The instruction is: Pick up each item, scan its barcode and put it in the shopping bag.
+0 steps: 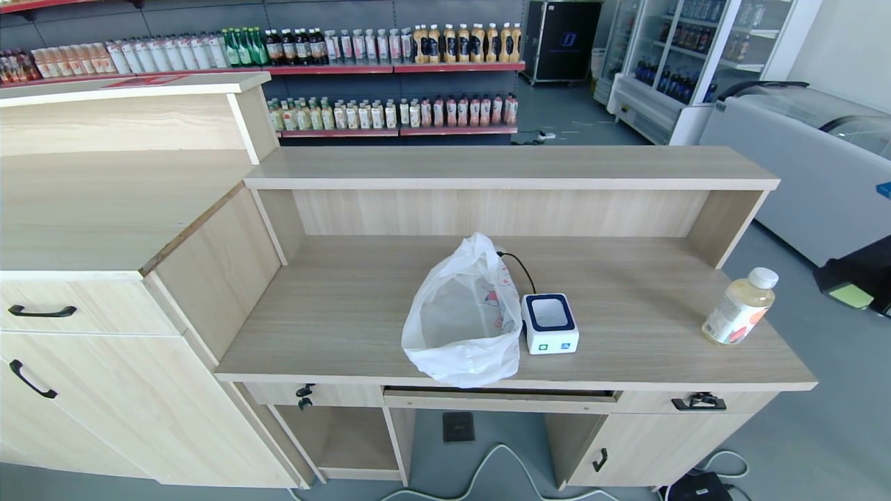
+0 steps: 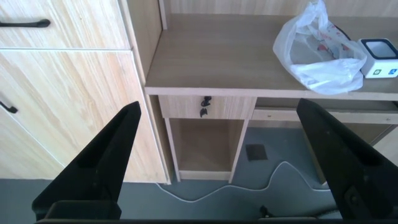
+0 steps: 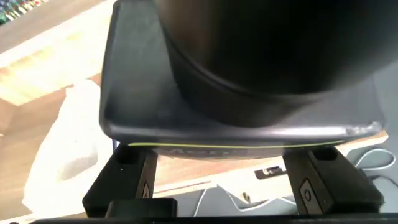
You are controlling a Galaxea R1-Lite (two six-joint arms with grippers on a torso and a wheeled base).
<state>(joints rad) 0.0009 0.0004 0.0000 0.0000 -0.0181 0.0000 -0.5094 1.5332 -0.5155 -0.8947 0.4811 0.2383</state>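
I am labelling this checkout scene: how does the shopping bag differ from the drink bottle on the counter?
The shopping bag is soft, crumpled and open-mouthed; the drink bottle is rigid and capped. The shopping bag sits centrally, against the barcode scanner; the drink bottle stands alone near the right end. Both rest on the wooden counter.

You have the white shopping bag (image 1: 463, 313) standing open mid-counter (image 1: 348, 306), the white, blue-framed scanner (image 1: 550, 323) just right of it, and the white-capped bottle (image 1: 739, 306) upright near the right end.
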